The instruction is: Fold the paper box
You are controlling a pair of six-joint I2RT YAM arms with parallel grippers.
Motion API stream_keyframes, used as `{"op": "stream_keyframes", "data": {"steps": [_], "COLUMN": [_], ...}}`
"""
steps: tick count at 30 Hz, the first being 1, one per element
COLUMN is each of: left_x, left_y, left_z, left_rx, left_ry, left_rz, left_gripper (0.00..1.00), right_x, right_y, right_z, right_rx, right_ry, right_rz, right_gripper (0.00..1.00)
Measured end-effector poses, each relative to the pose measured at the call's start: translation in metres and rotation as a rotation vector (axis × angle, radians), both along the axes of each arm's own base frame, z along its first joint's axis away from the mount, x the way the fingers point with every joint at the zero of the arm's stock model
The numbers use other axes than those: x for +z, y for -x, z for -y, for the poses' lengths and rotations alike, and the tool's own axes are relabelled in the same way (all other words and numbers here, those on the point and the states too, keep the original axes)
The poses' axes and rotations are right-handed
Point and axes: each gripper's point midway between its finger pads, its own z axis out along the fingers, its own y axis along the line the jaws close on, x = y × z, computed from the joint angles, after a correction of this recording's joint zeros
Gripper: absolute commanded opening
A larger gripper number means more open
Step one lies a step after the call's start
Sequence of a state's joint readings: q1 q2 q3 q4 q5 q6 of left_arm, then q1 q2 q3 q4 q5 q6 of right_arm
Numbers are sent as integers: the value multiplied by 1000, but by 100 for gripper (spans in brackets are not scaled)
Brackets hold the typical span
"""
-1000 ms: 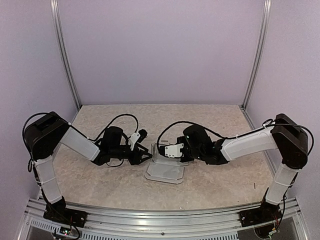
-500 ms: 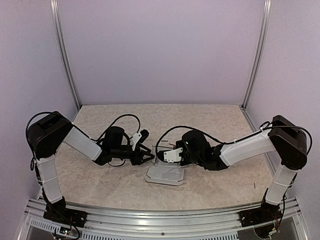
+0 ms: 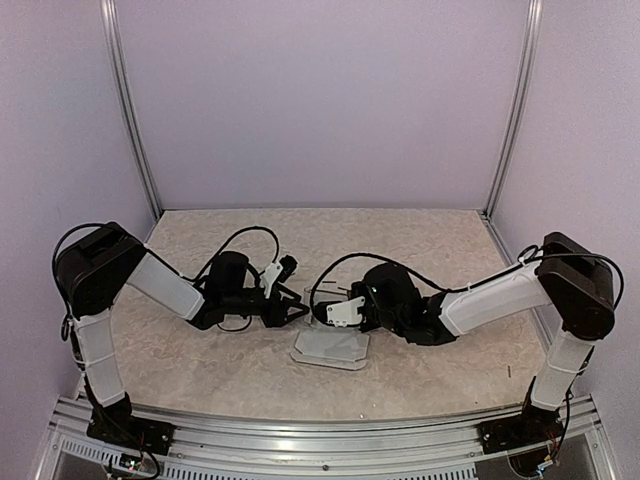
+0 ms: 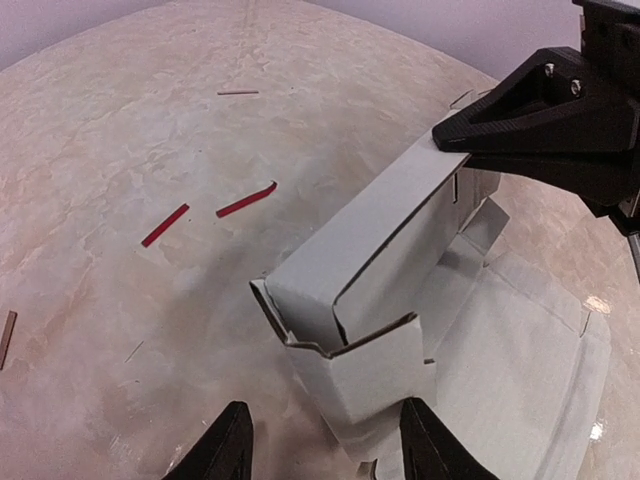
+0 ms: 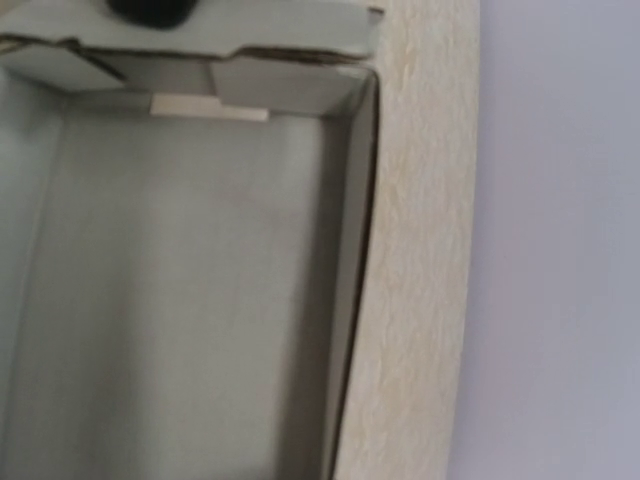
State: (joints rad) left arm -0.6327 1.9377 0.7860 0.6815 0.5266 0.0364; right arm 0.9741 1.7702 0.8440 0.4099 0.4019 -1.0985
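Note:
The paper box (image 3: 331,346) is pale grey-white card, partly folded, at the table's middle. In the left wrist view its long wall (image 4: 370,240) stands up, its near end flap is bent, and a flat panel (image 4: 530,360) lies to the right. My left gripper (image 3: 298,312) is open; its fingertips (image 4: 230,445) sit on either side of the box's near end, apart from it. My right gripper (image 3: 336,311) is at the box's far end, and one black finger (image 4: 500,110) rests on the wall's top edge. The right wrist view looks into the box's inside (image 5: 190,290); its own fingers are hidden.
Two red strips (image 4: 246,199) and a few thin scraps lie on the beige table left of the box. Purple walls and metal posts (image 3: 130,120) close in the back and sides. An aluminium rail (image 3: 320,430) runs along the near edge.
My right gripper has moved a little left and nearer, over the box's far end. The box's flat panel has barely moved. The left gripper has barely moved.

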Motion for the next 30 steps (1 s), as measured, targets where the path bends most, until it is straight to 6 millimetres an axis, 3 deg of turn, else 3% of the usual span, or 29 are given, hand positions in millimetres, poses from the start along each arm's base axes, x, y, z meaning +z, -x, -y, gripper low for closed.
{"op": "stream_keyframes", "data": {"steps": [15, 23, 30], "left_x": [6, 8, 5], "left_y": [11, 17, 19], "left_z": [6, 14, 21], "left_rx": [-87, -100, -59], "left_ry": [59, 62, 32], "left_rz": [-43, -5, 61], "left_gripper": [49, 49, 46], "right_x": [0, 9, 2], "right_y": [14, 23, 26], "right_z": [2, 3, 2], "right_rx": [12, 21, 18], "right_ry": [25, 28, 53], "right_rz": [108, 215, 282], "right_gripper": [0, 0, 0]}}
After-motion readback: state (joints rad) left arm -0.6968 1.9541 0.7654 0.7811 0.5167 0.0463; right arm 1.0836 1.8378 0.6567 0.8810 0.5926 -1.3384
